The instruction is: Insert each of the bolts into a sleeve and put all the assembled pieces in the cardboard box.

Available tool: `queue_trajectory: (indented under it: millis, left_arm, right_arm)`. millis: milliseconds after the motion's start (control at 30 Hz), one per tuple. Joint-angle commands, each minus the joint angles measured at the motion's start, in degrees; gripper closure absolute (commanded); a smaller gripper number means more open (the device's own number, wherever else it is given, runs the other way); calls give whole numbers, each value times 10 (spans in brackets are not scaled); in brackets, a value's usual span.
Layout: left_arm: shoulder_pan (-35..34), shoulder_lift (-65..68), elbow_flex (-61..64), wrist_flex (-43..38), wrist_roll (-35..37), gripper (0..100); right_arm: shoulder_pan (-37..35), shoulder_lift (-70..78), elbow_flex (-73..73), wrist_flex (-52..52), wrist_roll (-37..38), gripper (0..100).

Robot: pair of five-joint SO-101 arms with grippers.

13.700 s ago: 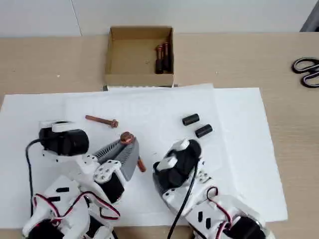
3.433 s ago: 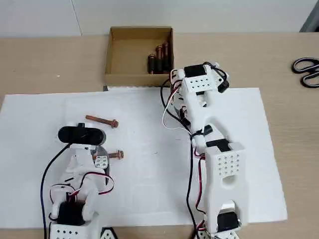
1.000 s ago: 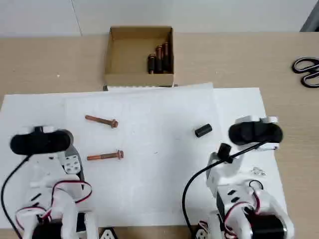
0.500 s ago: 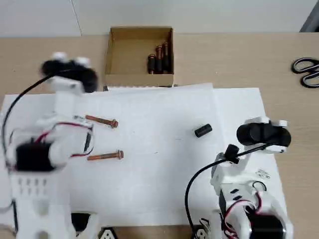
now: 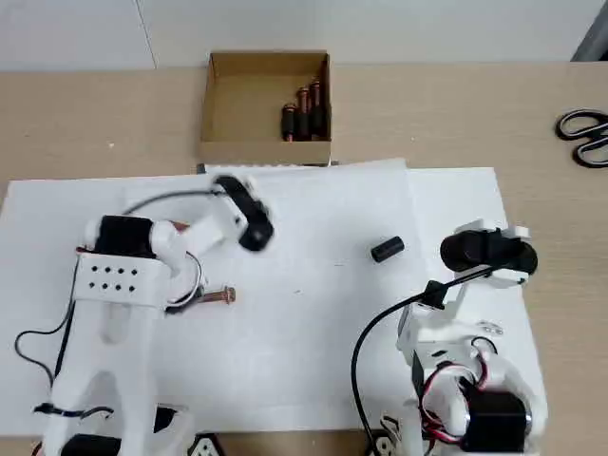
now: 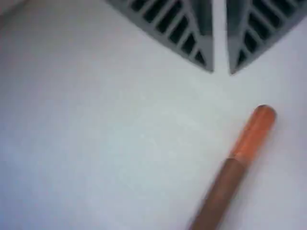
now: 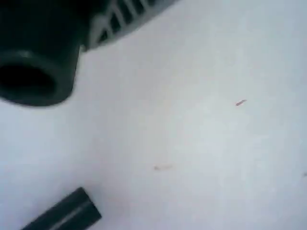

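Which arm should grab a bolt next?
Left. Its open, empty tool hovers beside a bolt. The right arm is across the paper, holding a sleeve, far from that bolt.

Wooden table [image 5: 95, 114], white paper [image 5: 313, 332], cardboard box [image 5: 247, 109], scissors [image 5: 581, 136]

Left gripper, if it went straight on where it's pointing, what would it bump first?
Most likely the white paper, just beside the bolt tip; the left gripper points down at bare sheet, not the bolt. Depth is hard to judge here.
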Motion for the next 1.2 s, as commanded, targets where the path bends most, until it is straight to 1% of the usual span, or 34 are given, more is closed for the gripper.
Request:
queue_trajectory:
  millis: [0,100,167,267,400,567,667,833,900,1167]
  left_arm:
    - [2,5,10,11,-69,992]
    - [2,4,7,4,-112,990]
    - [1,8,8,-11,-131,966]
    - [4,10,11,-40,-139,936]
    - [2,19,29,-81,-164,931]
    - [3,96,29,-98,-171,931]
    - [2,137,15,-115,-171,932]
    - [6,196,-15,-121,-171,933]
    - [4,219,-22,-138,-171,934]
    - [14,270,-22,-156,-171,935]
  right_arm:
    - [0,-5,-3,-14,-5,995]
    - [0,-5,-1,-14,-5,995]
    - [0,-5,0,-14,-6,995]
    - [0,-5,1,-14,-6,995]
    - [0,-5,1,-14,-6,995]
    - [0,-5,11,-20,-6,995]
    - [0,-5,19,-24,-6,995]
    - [0,-5,19,-24,-5,995]
    - [0,-5,20,-24,-5,995]
    - [0,-5,20,-24,-5,995]
